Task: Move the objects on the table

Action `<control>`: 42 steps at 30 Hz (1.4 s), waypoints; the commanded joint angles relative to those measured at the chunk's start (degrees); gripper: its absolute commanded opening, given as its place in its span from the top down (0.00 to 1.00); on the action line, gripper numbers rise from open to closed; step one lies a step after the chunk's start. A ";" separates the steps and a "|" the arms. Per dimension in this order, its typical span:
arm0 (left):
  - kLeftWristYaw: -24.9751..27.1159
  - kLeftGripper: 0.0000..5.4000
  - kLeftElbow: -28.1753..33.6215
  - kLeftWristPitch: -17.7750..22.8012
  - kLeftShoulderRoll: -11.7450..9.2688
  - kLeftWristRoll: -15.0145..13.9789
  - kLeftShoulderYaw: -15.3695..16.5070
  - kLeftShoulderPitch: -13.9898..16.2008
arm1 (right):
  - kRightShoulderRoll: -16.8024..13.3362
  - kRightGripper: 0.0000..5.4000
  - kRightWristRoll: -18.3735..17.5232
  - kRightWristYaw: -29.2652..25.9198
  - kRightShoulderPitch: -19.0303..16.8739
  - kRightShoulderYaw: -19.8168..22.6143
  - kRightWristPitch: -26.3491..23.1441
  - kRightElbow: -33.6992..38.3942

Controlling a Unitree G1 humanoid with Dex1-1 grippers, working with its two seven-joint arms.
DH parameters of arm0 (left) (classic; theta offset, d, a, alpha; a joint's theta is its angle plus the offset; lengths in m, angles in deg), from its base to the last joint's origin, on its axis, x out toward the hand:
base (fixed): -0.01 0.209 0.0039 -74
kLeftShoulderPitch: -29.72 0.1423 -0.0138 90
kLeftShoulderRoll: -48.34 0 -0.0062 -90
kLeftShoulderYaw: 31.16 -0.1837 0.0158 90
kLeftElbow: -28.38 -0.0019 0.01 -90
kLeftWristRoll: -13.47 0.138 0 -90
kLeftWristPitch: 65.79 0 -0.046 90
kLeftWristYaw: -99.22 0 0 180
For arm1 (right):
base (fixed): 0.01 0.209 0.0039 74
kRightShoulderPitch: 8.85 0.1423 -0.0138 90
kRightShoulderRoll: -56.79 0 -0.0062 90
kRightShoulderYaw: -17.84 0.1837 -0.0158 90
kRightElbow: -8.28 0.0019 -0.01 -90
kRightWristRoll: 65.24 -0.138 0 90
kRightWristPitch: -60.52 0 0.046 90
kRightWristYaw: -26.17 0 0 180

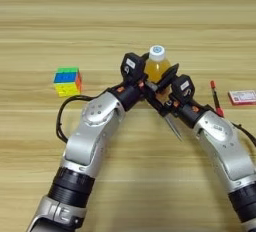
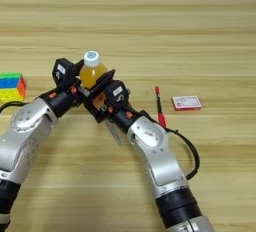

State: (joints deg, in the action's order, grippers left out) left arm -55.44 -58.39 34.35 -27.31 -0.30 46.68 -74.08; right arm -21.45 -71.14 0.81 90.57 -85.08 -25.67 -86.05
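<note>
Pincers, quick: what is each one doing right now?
Left pincer: at the orange-juice bottle; open or shut cannot be told.
Right pincer: at the same bottle's other side; cannot be told either.

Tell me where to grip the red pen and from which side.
Grip the red pen at mid-barrel, from straight above. It lies flat on the table, running near to far, so the pincer fingers should close across its thin width, clear of the card beside it.

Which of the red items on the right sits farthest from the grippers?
The small red-and-white card. It lies flat at the far right, beyond the red pen, which sits between it and the right gripper.
</note>
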 commanded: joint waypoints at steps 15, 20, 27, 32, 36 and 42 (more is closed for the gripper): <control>0.63 0.06 0.73 -1.27 -0.26 0.40 -0.76 0.65 | 0.39 0.36 0.01 1.82 1.67 2.15 -0.97 -1.04; 0.48 0.00 0.09 -1.76 -0.48 0.77 -0.56 0.80 | 0.40 0.36 -0.18 2.52 2.15 3.42 -0.81 -1.29; 2.31 0.00 -0.43 -4.39 -1.72 0.80 -0.70 2.35 | 0.23 0.36 0.80 6.40 3.79 6.43 0.43 -3.85; 3.46 0.00 -0.35 -6.27 -2.71 0.24 0.36 3.31 | 0.05 0.36 0.94 8.14 4.88 8.61 0.84 -5.35; 2.35 0.00 -1.58 -7.99 -3.15 0.18 2.86 3.33 | -0.28 0.36 0.85 8.90 5.43 9.99 1.07 -6.00; -4.32 0.00 -5.75 -13.03 -2.99 4.42 7.12 1.31 | -0.84 0.36 1.17 9.69 5.66 11.22 1.67 -6.61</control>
State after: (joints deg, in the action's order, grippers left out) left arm -56.21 -61.66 23.43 -30.15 1.01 52.11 -71.19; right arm -21.96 -70.04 9.70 94.25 -74.74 -26.00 -92.89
